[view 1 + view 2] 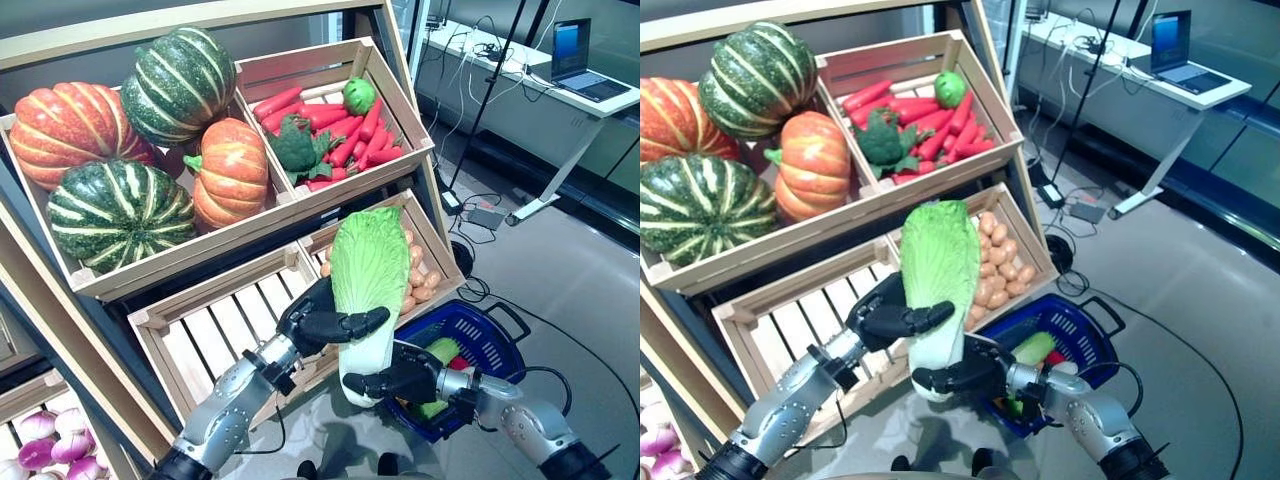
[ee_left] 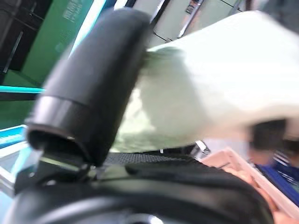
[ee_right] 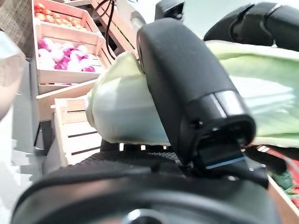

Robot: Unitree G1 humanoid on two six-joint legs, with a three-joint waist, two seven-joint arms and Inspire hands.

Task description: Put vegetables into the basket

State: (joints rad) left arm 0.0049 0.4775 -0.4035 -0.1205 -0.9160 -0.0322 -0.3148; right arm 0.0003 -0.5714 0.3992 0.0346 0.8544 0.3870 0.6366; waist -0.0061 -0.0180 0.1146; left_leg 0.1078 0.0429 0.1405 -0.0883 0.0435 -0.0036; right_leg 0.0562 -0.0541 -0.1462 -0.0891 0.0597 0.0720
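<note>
wooden crates (image 1: 330,215) on a slanted shelf hold pumpkins (image 1: 232,172), red carrots (image 1: 350,128) and small potatoes (image 1: 418,270), and a desk with a laptop (image 1: 585,62) stands far behind. both robot hands hold one big cabbage (image 1: 368,280) upright in the air. the left hand (image 1: 318,320) is curled round its middle, and the right hand (image 1: 405,378) is curled round its white bottom end, just under the left hand. the blue basket (image 1: 495,335) sits on the floor right behind the right hand, low and to its side. it already has something green (image 1: 444,350) and a bit of something red inside, so some of the job looks done. the cabbage is not in the basket yet. it needs to go over and down into it, and then the right hand can let go. lots of vegetables are left in the crates.
</note>
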